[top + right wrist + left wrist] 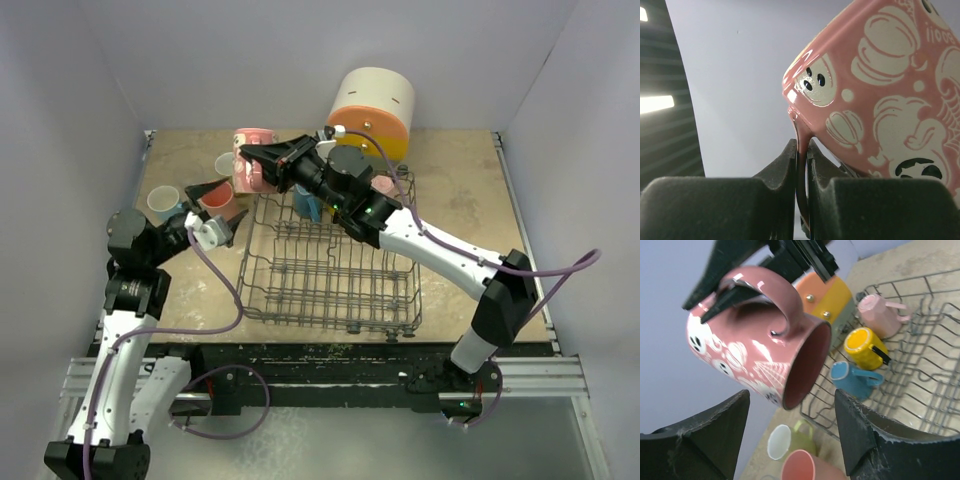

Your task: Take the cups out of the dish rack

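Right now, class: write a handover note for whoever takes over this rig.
Right tool: shut on the handle of the pink patterned mug, lifted clear of the dish rack.
Left tool: open, empty, near that mug.
In the rack: yellow cup, blue cup, pale pink cup.
Done: lime cup and salmon cup are out on the table.
Left: set the mug down, then unload those three.

Pink mug [880, 90] — handle [796, 127] in right hand [801, 146]

Pale walls [60, 100], tan tabletop [462, 185]
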### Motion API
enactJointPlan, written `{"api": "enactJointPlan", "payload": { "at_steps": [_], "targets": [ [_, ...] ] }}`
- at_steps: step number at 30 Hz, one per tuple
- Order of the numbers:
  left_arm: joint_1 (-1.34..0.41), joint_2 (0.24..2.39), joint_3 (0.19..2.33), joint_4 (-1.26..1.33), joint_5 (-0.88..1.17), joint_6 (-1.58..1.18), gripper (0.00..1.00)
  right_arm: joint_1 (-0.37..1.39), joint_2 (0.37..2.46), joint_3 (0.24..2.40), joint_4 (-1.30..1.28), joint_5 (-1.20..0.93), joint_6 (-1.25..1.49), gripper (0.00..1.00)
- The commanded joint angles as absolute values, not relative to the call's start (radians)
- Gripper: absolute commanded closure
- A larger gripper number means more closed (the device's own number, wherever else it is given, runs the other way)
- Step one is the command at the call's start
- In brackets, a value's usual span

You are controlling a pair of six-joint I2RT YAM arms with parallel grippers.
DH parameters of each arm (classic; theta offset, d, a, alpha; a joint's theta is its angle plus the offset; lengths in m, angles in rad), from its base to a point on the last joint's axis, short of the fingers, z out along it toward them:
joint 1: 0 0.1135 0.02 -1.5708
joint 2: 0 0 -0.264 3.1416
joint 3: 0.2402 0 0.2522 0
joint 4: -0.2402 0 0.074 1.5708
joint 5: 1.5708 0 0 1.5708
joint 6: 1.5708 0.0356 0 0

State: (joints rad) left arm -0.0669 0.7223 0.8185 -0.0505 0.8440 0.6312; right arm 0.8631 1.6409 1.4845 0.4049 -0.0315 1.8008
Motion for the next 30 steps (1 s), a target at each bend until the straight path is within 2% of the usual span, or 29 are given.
{"api": "enactJointPlan", "payload": {
  "at_steps": [1, 7, 9, 12, 19, 21, 25, 27, 30],
  "targets": [
    [-0.095, 0.738, 0.837, 0.122, 0.708, 0.592, 0.30, 0.890, 1.618, 1.583, 0.606, 0.017, 1.842, 1.00],
    [-0.099, 0.774, 0.860, 0.170, 0.654, 0.601, 0.33, 0.920, 1.616, 1.583, 0.640, 0.018, 1.853, 1.00],
    [-0.098, 0.779, 0.860, 0.201, 0.628, 0.593, 0.37, 0.930, 1.606, 1.567, 0.652, 0.014, 1.857, 1.00],
    [-0.098, 0.781, 0.851, 0.261, 0.597, 0.587, 0.50, 0.939, 1.589, 1.528, 0.679, 0.003, 1.866, 1.00],
    [-0.100, 0.785, 0.869, 0.286, 0.647, 0.620, 0.62, 0.939, 1.582, 1.436, 0.718, -0.094, 1.896, 1.00],
    [-0.100, 0.778, 0.868, 0.277, 0.669, 0.644, 0.71, 0.940, 1.593, 1.417, 0.721, -0.151, 1.899, 1.00],
    [-0.100, 0.759, 0.863, 0.265, 0.659, 0.685, 0.97, 0.935, 1.604, 1.372, 0.748, -0.252, 1.924, 1.00],
    [-0.100, 0.751, 0.859, 0.255, 0.641, 0.706, 1.00, 0.929, 1.594, 1.330, 0.765, -0.268, 1.929, 0.91],
    [-0.100, 0.744, 0.859, 0.223, 0.630, 0.728, 1.00, 0.917, 1.585, 1.287, 0.768, -0.307, 1.925, 0.70]
  ]
}}
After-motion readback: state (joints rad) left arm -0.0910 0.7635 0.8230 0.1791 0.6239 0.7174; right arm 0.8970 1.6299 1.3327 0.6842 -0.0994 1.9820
